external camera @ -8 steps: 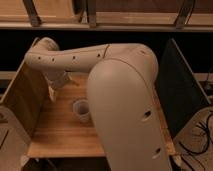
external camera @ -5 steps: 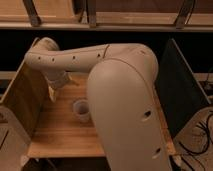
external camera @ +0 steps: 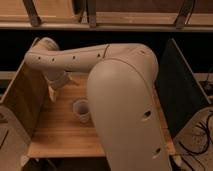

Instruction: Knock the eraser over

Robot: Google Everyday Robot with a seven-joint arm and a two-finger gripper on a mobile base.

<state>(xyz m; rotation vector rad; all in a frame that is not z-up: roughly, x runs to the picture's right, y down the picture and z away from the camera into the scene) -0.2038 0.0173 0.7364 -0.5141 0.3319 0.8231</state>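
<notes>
Here your arm (external camera: pixel 75 57) spans the table (external camera: pixel 55 135), hiding its right half. The gripper (external camera: pixel 52 94) sits well up by the left wall (external camera: pixel 22 100), mostly hidden; it is open. The eraser cannot be made out. A cup (external camera: pixel 81 110) stands mid-table.

Gripper (external camera: pixel 52 93) raised beside wooden side wall (external camera: pixel 20 100), cup (external camera: pixel 81 111) nearby

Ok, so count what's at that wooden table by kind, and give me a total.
Cup: 1, pale, standing on the wooden table
Gripper: 1, raised over the table's left part, near the wooden side wall
Total: 2
</notes>
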